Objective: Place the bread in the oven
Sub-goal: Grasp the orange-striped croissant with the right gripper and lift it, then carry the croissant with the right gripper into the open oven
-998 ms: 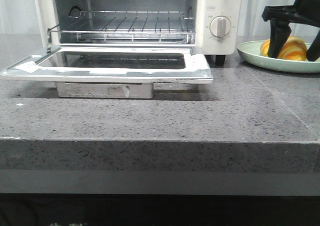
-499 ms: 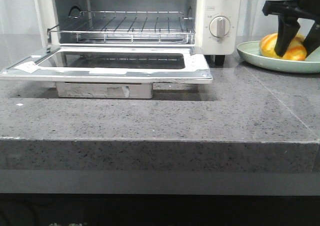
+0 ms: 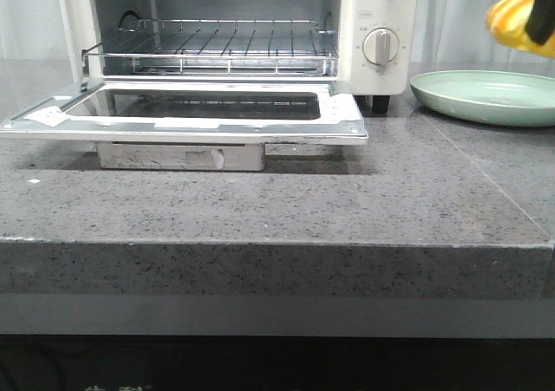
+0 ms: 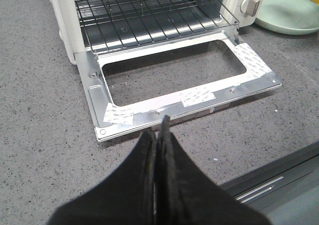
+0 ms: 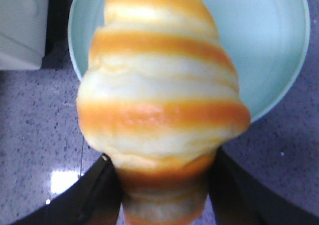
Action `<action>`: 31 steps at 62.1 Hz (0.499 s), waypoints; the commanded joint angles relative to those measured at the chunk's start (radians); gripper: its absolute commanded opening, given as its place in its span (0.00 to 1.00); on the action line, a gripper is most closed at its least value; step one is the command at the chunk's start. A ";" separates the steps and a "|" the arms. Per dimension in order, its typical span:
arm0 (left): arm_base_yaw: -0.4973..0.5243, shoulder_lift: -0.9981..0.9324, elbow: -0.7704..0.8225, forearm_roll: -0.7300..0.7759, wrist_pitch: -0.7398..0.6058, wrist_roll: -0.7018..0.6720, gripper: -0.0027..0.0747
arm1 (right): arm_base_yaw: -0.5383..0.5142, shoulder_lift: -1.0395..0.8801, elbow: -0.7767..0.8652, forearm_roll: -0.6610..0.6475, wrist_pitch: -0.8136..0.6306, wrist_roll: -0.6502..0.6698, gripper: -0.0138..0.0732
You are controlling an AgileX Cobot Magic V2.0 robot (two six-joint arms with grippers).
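Bread (image 3: 519,22) hangs in the air at the far right of the front view, high above the green plate (image 3: 486,96). A dark bit of the right fingers (image 3: 544,14) crosses it at the picture's edge. The plate sits on the gray table (image 3: 277,200), just beside the white oven (image 3: 234,53). The oven door (image 3: 186,114) lies flat and open, with the wire rack (image 3: 212,48) behind it.

From the left wrist view, the left fingers (image 4: 158,135) are pressed together with nothing between them. They hang over the table near the front edge of the open oven door (image 4: 184,93). The plate (image 4: 286,10) shows at the far side, past the oven (image 4: 149,15).

From the right wrist view, the bread (image 5: 159,100) fills most of the picture, orange with pale stripes. The right fingers (image 5: 162,195) hold its narrow end, one dark finger on each side. The plate (image 5: 269,45) lies below it, on the table (image 5: 35,125).
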 commanded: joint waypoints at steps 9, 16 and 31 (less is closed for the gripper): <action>-0.002 -0.001 -0.026 0.007 -0.072 -0.007 0.01 | 0.019 -0.189 0.079 0.016 0.052 -0.016 0.33; -0.002 -0.001 -0.026 0.007 -0.072 -0.007 0.01 | 0.100 -0.264 0.132 0.029 0.042 -0.016 0.33; -0.002 -0.001 -0.026 0.007 -0.072 -0.007 0.01 | 0.393 -0.290 0.120 0.014 0.073 0.060 0.33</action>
